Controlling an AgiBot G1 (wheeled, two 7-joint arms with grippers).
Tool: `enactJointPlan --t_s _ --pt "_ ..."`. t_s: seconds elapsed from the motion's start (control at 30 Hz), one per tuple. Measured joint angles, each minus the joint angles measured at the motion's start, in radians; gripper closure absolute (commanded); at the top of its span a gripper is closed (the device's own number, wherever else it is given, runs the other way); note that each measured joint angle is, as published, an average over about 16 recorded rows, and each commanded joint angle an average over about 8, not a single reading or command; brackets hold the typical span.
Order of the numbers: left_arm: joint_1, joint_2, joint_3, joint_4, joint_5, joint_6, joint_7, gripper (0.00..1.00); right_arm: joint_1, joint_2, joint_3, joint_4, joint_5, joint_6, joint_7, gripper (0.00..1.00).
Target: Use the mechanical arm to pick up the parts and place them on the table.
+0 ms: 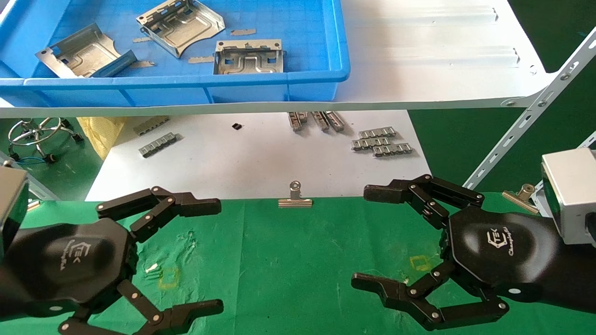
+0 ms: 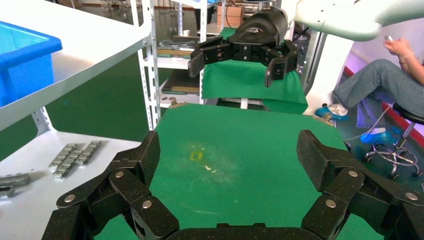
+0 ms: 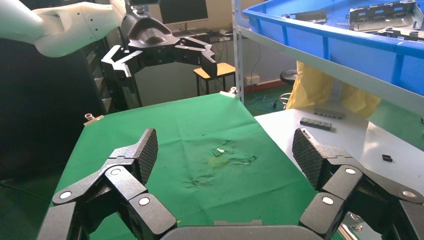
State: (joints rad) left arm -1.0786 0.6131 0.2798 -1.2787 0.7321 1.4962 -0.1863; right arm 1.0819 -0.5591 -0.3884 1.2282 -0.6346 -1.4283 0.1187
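A shallow blue plastic bin (image 1: 298,74) on a white shelf board (image 1: 433,70) holds three shiny silver sheet-metal plates (image 1: 81,51) with bent-up edges and embossed channels, among thin grey slivers. Below lie grey ribbed strips (image 1: 382,142) on a white sheet. Over the wrinkled green-cloth counter (image 1: 288,260), the left black link-fingered hand (image 1: 186,256) hovers with fingers spread, holding nothing; the right hand (image 1: 368,237) does likewise. Both arms are cut off at the frame edges.
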Motion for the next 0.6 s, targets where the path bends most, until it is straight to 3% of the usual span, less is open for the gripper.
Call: enactJointPlan --t_s 0.6 --pt "0.000 0.000 0.000 0.000 0.000 0.000 0.000 0.00 0.000 0.000 0.000 0.000 0.000 0.000 0.000 0.00"
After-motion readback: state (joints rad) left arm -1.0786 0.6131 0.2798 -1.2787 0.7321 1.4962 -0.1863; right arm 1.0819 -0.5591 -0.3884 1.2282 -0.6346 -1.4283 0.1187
